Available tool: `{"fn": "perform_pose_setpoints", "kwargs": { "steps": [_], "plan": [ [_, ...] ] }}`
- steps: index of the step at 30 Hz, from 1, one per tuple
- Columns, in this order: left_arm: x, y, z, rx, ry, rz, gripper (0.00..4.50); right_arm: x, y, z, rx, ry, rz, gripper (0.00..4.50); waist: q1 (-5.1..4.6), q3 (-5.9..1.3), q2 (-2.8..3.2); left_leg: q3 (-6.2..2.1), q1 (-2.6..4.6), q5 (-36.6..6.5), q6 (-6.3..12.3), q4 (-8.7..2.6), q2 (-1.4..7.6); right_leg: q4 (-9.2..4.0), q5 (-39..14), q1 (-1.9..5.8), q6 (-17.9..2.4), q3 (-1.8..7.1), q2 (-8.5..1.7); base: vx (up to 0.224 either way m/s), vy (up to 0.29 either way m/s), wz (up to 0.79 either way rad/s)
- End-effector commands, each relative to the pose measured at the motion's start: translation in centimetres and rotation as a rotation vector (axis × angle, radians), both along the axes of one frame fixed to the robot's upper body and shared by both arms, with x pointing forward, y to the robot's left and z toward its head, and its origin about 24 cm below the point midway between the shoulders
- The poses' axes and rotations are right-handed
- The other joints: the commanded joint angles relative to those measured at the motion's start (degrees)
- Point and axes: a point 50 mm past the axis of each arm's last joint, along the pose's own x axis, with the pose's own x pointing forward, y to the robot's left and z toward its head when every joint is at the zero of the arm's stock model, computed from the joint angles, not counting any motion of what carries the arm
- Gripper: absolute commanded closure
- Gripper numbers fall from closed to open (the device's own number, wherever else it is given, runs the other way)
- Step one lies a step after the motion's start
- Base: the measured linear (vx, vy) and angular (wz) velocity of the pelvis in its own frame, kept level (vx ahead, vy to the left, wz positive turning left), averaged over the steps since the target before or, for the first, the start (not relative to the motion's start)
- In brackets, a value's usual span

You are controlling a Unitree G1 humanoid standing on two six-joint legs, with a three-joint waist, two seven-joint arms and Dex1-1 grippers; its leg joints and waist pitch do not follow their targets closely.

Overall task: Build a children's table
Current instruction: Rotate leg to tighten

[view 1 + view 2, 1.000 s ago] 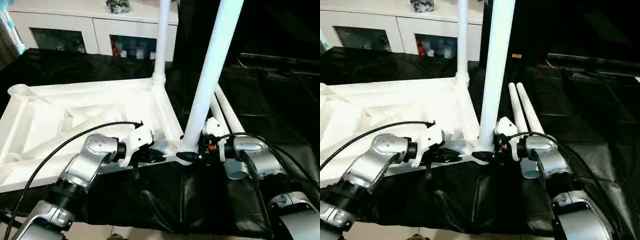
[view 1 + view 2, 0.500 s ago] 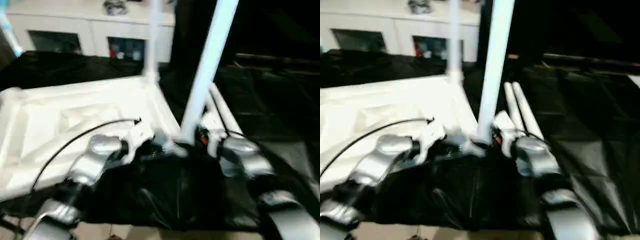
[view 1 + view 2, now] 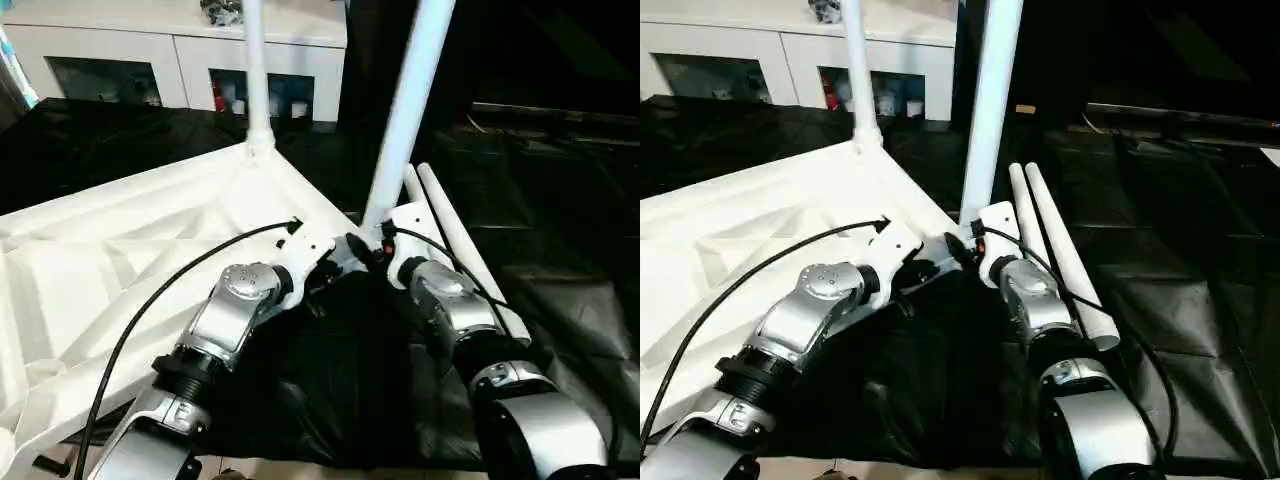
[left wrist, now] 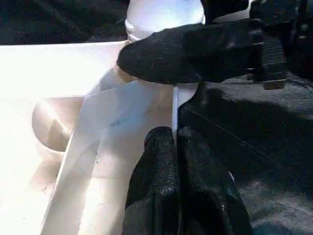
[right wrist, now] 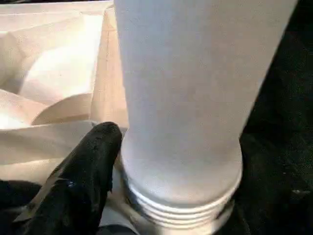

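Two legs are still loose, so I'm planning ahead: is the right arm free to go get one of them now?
Probably not yet. The loose legs lie right beside the right forearm with nothing between, but the right gripper sits at the base of the upright leg in the tabletop corner.

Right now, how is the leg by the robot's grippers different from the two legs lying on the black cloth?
The near leg stands upright in the tabletop's corner; the two loose legs lie flat, side by side. The right gripper is at the near leg's base; nothing touches the loose legs. All are white tubes.
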Motion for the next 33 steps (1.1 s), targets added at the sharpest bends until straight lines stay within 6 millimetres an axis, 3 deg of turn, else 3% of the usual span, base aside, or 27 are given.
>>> {"fn": "perform_pose_setpoints", "kwargs": {
  "steps": [1, 4, 8, 11, 19, 23, 26, 31, 32, 33],
  "plan": [
    [-0.1, -1.2, 1.7, -0.053, -0.071, -0.096, 4.50, -0.3, 1.5, 0.1, -0.056, -0.035, 0.128, 0.61, 0.14, -4.44, 0.27, 0.24, 1.03, -10.2, 3.00, -3.64, 0.64, -3.17, -3.8, 2.99, -14.6, 0.82, -2.18, 0.000, 0.000, 0.00],
    [-1.0, -0.8, 1.3, -0.040, -0.044, -0.206, 4.50, -0.6, 0.5, 0.2, -0.068, -0.056, 0.199, 0.60, 0.08, -4.31, 0.11, 0.21, 1.13, -12.5, 2.59, -3.75, 0.74, -3.54, -7.4, 3.02, -14.1, 0.85, -2.33, 0.000, 0.000, 0.00],
    [-1.6, -0.4, 1.0, -0.031, -0.018, -0.271, 4.50, -0.8, -0.2, 0.3, -0.076, -0.068, 0.260, 0.60, 0.11, -4.16, 0.43, 0.34, 1.39, -13.6, 2.27, -3.81, 0.91, -3.54, -7.6, 2.61, -14.5, 0.98, -2.21, 0.000, 0.000, 0.00],
    [-2.3, 0.5, 0.8, -0.011, 0.015, -0.374, 4.50, -1.4, -1.3, 0.2, -0.096, -0.057, 0.387, 0.60, 0.15, -4.09, 0.26, 0.17, 1.19, -15.0, 2.01, -4.02, 0.88, -3.64, -9.3, 2.85, -14.2, 0.90, -2.24, 0.000, 0.000, 0.00],
    [-3.4, 2.1, 0.6, 0.007, 0.081, -0.501, 4.50, -3.8, -3.0, -0.1, -0.093, 0.009, 0.719, 0.60, 0.65, -4.10, 0.18, 0.21, 1.30, -14.0, 3.11, -3.92, 1.12, -3.45, -8.7, 2.83, -14.6, 0.95, -2.29, 0.000, 0.000, 0.00],
    [-3.6, 2.6, 0.4, 0.015, 0.101, -0.527, 4.50, -4.3, -3.3, -0.1, -0.107, 0.027, 0.783, 0.60, 0.80, -3.97, 0.28, 0.21, 1.37, -15.0, 2.62, -4.02, 1.08, -3.63, -10.3, 2.71, -14.6, 0.90, -2.25, 0.000, 0.000, 0.00],
    [-3.8, 3.2, 0.2, 0.036, 0.121, -0.552, 4.50, -4.7, -3.5, -0.1, -0.116, 0.040, 0.832, 0.89, 0.89, -3.92, 0.10, 0.18, 1.38, -16.0, 1.98, -4.11, 1.10, -3.74, -12.6, 2.64, -13.9, 0.99, -2.36, 0.000, 0.000, 0.00],
    [-3.7, 3.6, 0.1, 0.050, 0.129, -0.552, 4.50, -5.1, -3.0, -0.2, -0.107, 0.058, 0.866, 1.31, 1.01, -4.04, 0.10, 0.17, 1.44, -15.2, 1.70, -4.10, 1.07, -3.63, -11.6, 2.61, -13.9, 1.01, -2.27, 0.000, 0.000, 0.00],
    [-3.7, 3.6, 0.1, 0.050, 0.126, -0.546, 4.50, -5.2, -2.9, -0.3, -0.101, 0.061, 0.868, 1.31, 1.03, -4.03, 0.01, 0.16, 1.48, -15.0, 1.75, -4.11, 1.09, -3.59, -11.4, 2.58, -14.0, 1.00, -2.29, 0.000, 0.000, 0.00],
    [-3.7, 3.6, 0.0, 0.051, 0.124, -0.543, 4.50, -5.2, -2.8, -0.4, -0.098, 0.064, 0.871, 1.41, 1.00, -4.06, -0.48, 0.27, 1.47, -14.9, 1.88, -4.03, 1.07, -3.66, -11.4, 2.57, -14.0, 1.01, -2.28, 0.000, 0.000, 0.00]
  ]
}}
